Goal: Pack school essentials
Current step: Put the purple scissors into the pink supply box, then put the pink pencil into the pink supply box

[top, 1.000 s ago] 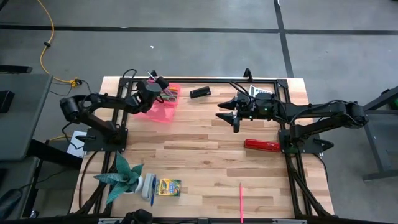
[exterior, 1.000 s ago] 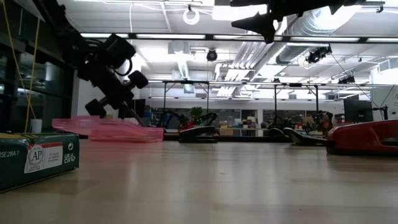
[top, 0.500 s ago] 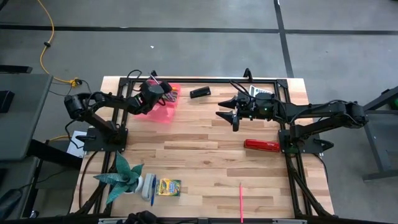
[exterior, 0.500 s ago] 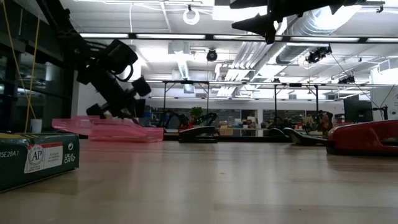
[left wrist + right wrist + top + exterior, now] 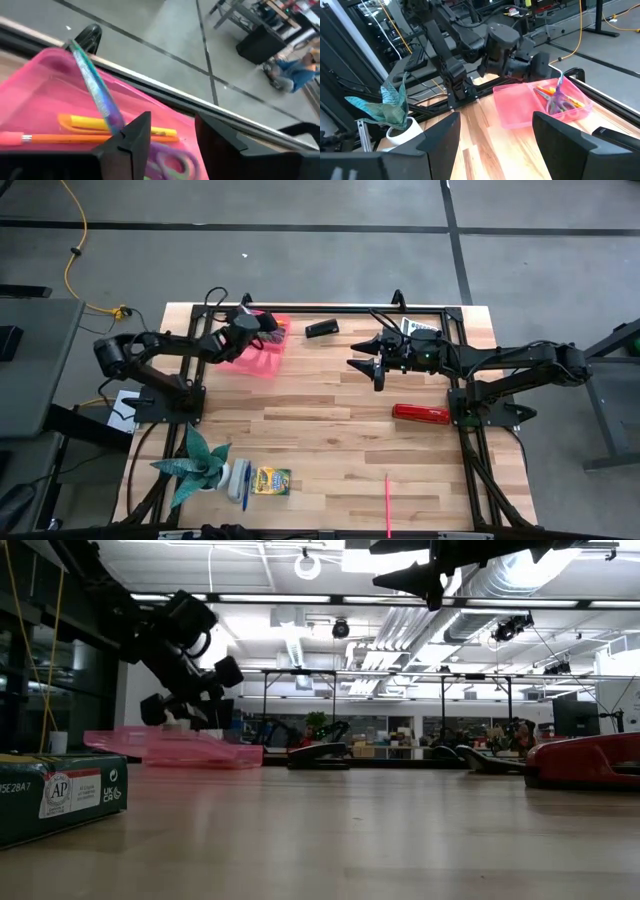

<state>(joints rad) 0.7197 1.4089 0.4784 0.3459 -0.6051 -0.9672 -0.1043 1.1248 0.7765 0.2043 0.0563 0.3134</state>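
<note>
A pink tray (image 5: 262,348) lies at the table's far left. It holds an orange pencil (image 5: 50,137), a yellow pencil (image 5: 95,121) and purple-handled scissors (image 5: 170,160). The scissors' glittery blue-green blades stand slanted in the tray, with their upper end over the far corner. My left gripper (image 5: 172,137) hangs open just above the tray (image 5: 175,748). My right gripper (image 5: 378,375) waits open in the air over the far middle of the table. Near the front edge lie a crayon box (image 5: 271,480), a blue pen (image 5: 245,485) and a pink pencil (image 5: 388,503). My left gripper stands open over the tray, slanting down from the table's left. The glittery blades' lower end (image 5: 114,122) runs in behind one finger (image 5: 135,135). Whether that finger touches it, I cannot tell.
A red bar-shaped item (image 5: 421,414) lies right of centre. A calculator (image 5: 418,328) and a small black object (image 5: 321,328) sit at the far edge. A potted plant (image 5: 195,465) stands front left, and a dark green box (image 5: 55,795) sits close to the low camera.
My left gripper has dipped toward the pink tray, opened, and risen a little again. The scissors it carried now lean in the tray. My right arm has kept still.
</note>
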